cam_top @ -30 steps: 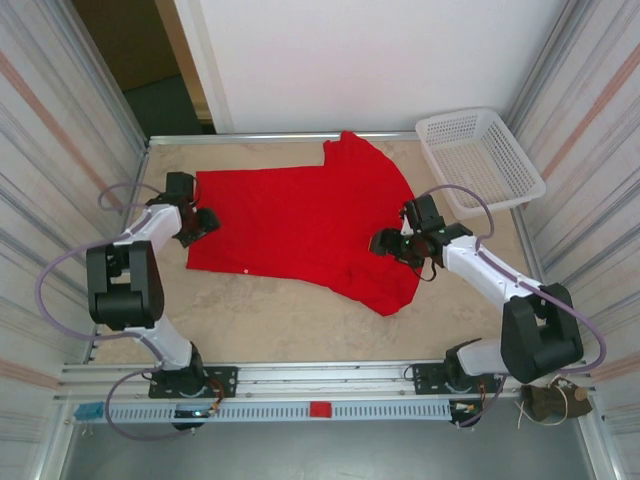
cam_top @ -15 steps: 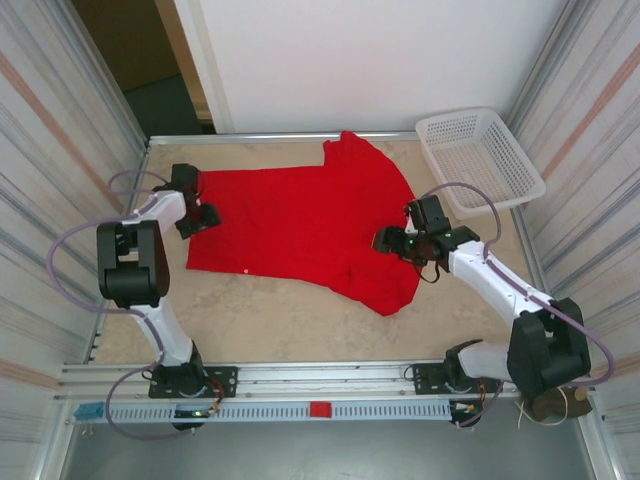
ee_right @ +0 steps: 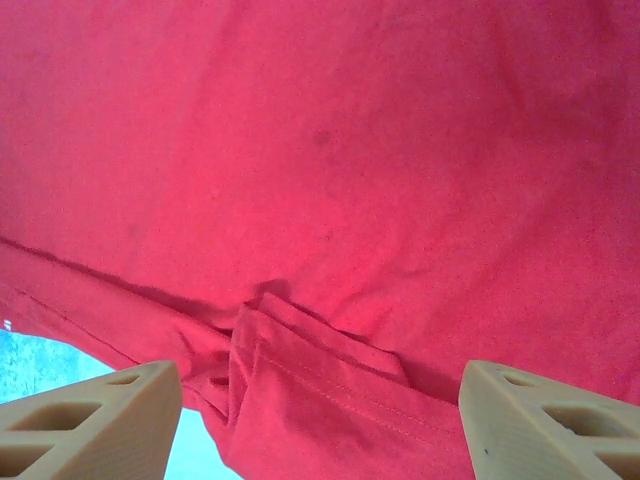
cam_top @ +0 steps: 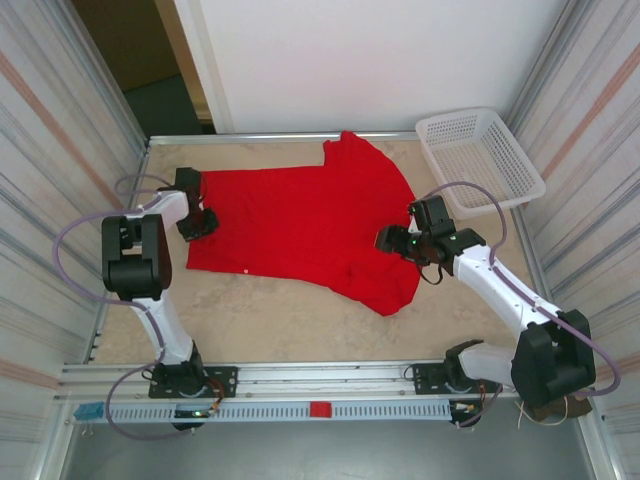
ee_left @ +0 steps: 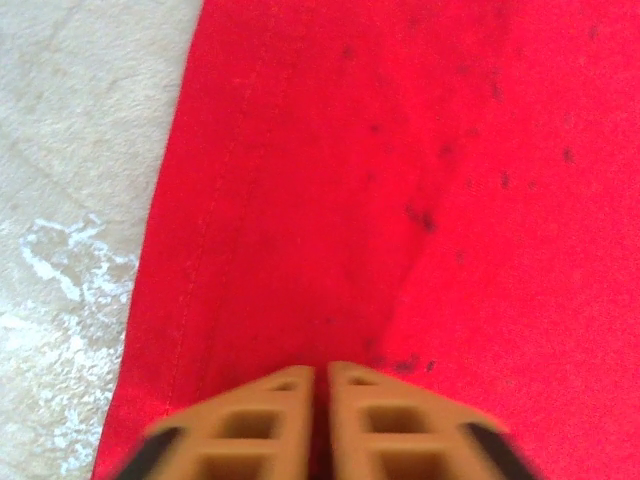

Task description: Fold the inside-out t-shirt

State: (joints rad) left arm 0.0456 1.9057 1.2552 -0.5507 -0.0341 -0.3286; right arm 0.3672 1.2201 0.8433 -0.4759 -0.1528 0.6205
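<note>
I see the red inside-out t-shirt (cam_top: pixel 300 220) spread flat mid-table (cam_top: pixel 260 320), my left gripper (cam_top: pixel 200 222) at its left hem, jaws together pinching the cloth, my right gripper (cam_top: pixel 384 240) over a rumpled fold on its right side, jaws wide apart, white basket (cam_top: pixel 480 160) at the far right corner

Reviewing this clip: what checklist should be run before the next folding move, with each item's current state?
1. Shut left gripper over the t-shirt near its edge: ok.
2. Cloth pinched between its jaws: cannot tell.
3. Open right gripper above a bunched fold: ok.
4. t-shirt lying flat: not ok, rumpled near the right gripper.
5. basket off the t-shirt: ok.
</note>
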